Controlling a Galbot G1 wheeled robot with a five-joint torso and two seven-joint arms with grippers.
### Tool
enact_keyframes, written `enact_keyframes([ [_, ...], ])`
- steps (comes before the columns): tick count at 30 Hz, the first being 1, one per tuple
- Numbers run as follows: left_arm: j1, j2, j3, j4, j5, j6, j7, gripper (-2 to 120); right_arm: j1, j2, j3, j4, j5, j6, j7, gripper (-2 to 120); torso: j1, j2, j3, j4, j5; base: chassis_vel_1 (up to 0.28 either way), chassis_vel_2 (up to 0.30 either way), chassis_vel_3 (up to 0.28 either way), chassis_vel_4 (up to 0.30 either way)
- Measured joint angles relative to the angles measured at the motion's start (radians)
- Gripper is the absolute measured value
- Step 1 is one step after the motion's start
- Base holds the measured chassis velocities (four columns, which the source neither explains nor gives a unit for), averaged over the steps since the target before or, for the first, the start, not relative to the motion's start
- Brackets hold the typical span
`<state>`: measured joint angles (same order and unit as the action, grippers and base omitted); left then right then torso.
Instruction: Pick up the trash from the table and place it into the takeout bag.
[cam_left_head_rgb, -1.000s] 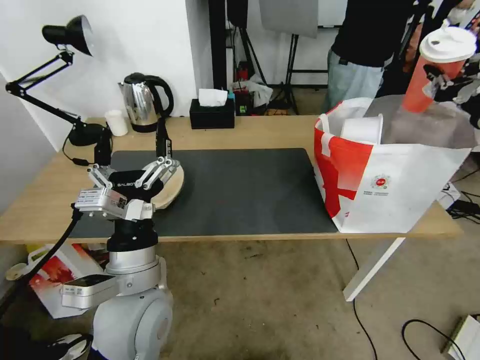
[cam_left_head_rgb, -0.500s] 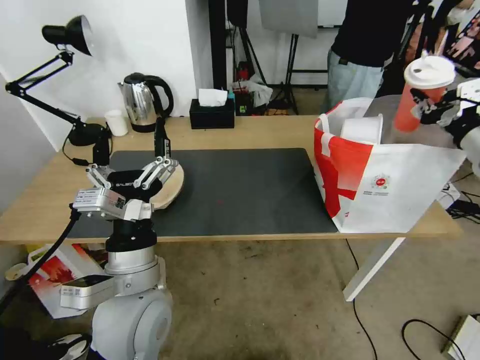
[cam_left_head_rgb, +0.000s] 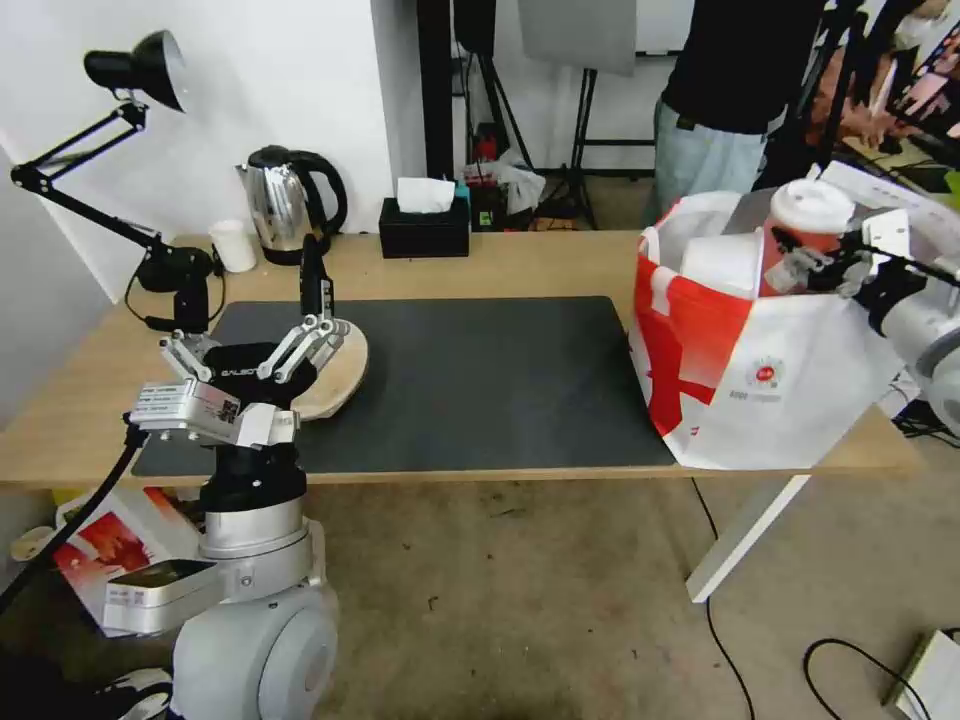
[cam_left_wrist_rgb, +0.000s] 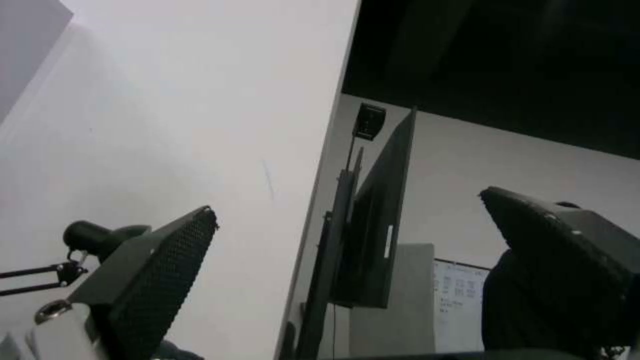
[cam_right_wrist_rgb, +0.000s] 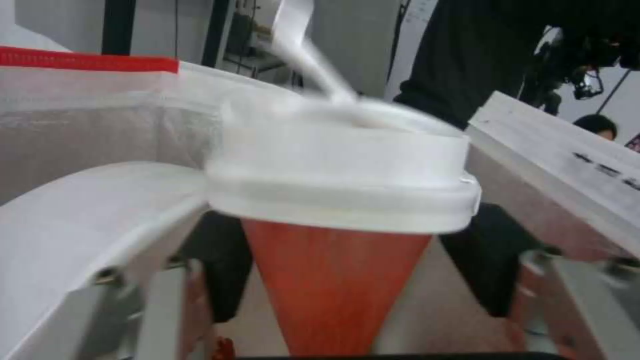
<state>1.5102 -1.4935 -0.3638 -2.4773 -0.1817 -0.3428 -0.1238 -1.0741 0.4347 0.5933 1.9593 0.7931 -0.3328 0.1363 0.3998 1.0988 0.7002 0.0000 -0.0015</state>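
The tall red paper cup with a white plastic lid (cam_left_head_rgb: 805, 232) is standing nearly upright, lid upward, its lower part sinking into the mouth of the large white and red takeout bag (cam_left_head_rgb: 770, 375) at the right end of the long light-wood table (cam_left_head_rgb: 520, 265). The right gripper (cam_left_head_rgb: 812, 268) is opening to let go of it. A wide white bowl (cam_left_head_rgb: 722, 262) is sitting inside the bag, just left of the cup. The left gripper (cam_left_head_rgb: 262, 300) is hovering spread over a shallow round beige lid (cam_left_head_rgb: 340, 372) on the dark grey mat (cam_left_head_rgb: 480, 380).
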Motion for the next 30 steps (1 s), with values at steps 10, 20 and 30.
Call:
enact_keyframes([
  [10, 0.017, -0.004, 0.000, -0.017, 0.004, 0.000, 0.000, 100, -0.018, -0.032, -0.005, 0.030, -0.014, -0.033, 0.005, 98, 0.000, 0.000, 0.000, 0.0000, 0.0000, 0.000, 0.000, 0.000, 0.000],
  [20, 0.017, -0.011, 0.002, -0.018, 0.007, 0.000, 0.001, 100, -0.002, -0.085, -0.003, 0.036, -0.012, -0.055, 0.005, 100, 0.000, 0.000, 0.000, -0.0001, 0.0001, 0.000, 0.000, 0.000, 0.000],
  [30, 0.015, -0.011, 0.003, -0.018, 0.008, 0.001, 0.002, 100, 0.000, -0.095, 0.004, 0.042, -0.011, -0.061, 0.001, 100, 0.000, 0.000, 0.000, -0.0001, 0.0001, 0.000, 0.000, 0.000, 0.000],
])
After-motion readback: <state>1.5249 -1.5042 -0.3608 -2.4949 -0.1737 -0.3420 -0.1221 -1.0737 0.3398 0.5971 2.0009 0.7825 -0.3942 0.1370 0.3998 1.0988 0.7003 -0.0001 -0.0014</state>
